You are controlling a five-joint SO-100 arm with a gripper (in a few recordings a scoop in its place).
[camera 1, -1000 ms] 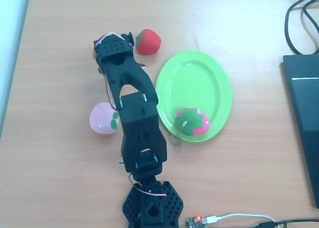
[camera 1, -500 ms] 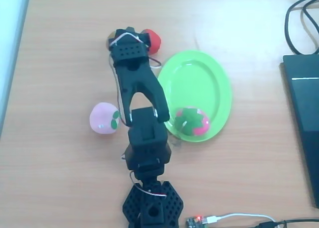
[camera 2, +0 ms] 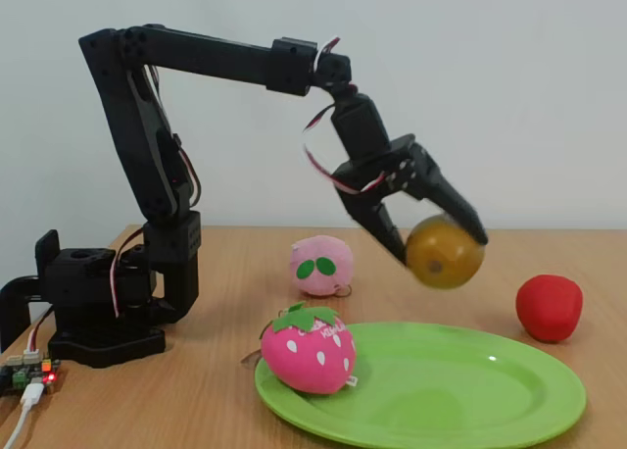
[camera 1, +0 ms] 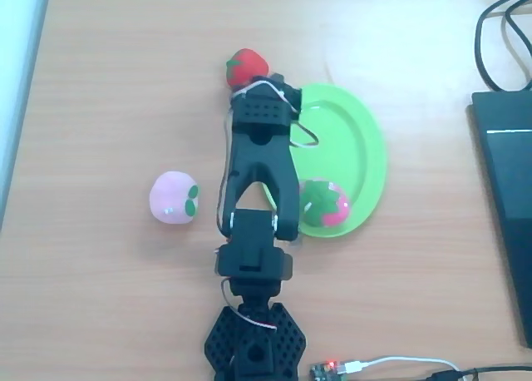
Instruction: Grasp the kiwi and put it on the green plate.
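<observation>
The kiwi (camera 2: 446, 252), a brownish-yellow egg-shaped toy, hangs in the air between the fingers of my gripper (camera 2: 438, 245), which is shut on it. It is held above the far side of the lime-green plate (camera 2: 470, 390), clear of its surface. In the overhead view the gripper (camera 1: 278, 86) is over the upper left rim of the plate (camera 1: 357, 140), and the arm hides the kiwi there.
A green-and-pink toy fruit (camera 1: 322, 205) lies on the plate's near end. A red strawberry (camera 1: 247, 65) sits just beyond the gripper, and a pink round toy (camera 1: 173, 197) lies left of the arm. A black device (camera 1: 507, 215) and cables (camera 1: 499, 32) occupy the right edge.
The arm has swung to the right, from left of the red strawberry to over the plate's left rim, with the gripper shut.
</observation>
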